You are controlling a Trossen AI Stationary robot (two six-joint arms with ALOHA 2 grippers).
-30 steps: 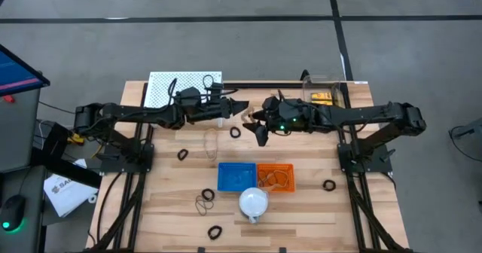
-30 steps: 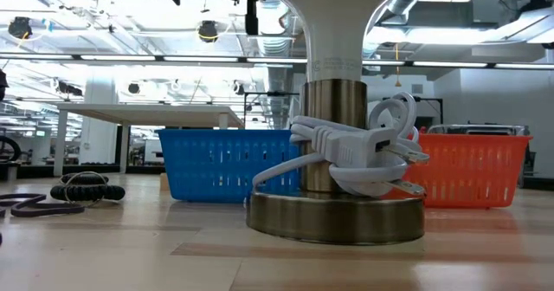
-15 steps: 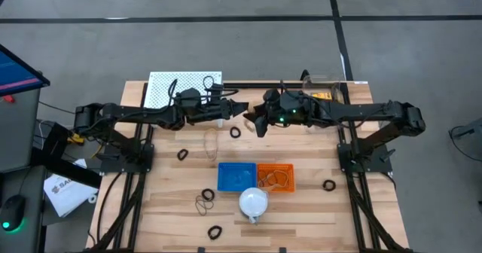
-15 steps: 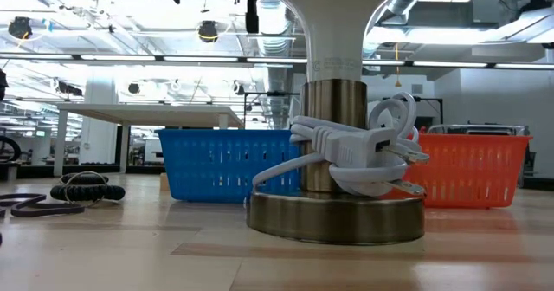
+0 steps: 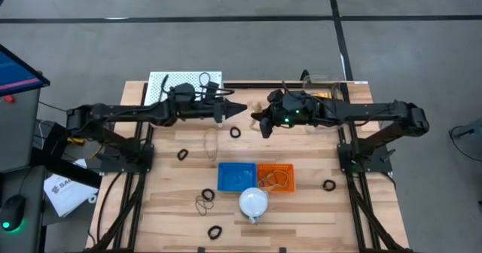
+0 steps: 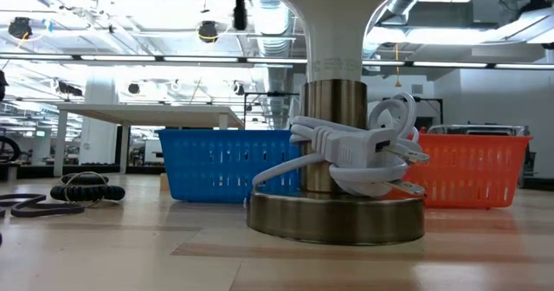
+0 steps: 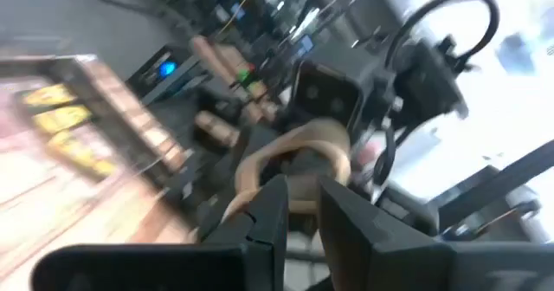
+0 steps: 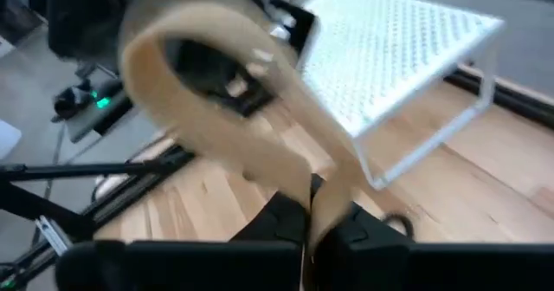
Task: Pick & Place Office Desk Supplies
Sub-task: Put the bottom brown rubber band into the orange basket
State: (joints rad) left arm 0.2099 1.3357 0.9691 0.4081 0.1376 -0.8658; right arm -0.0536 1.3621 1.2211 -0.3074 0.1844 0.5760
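- Since a second ago, the left gripper (image 5: 239, 108) has drawn back from the right gripper (image 5: 262, 122), whose fingers have snapped together.
- The wrist views show the tan rubber band (image 8: 251, 92): pinched by the right fingers, its loop also at the left fingertips (image 7: 268, 206), slightly parted.
- Both arms reach level, tip to tip, above the table's (image 5: 151, 208) far half.
- From overhead, the band is a small tan loop between the gripper tips.

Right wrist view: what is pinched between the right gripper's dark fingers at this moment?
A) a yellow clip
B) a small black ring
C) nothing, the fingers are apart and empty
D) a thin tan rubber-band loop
D: in the right wrist view the right gripper has its dark fingers closed together on the lower end of a thin tan rubber-band loop, which arches up in front of the camera.
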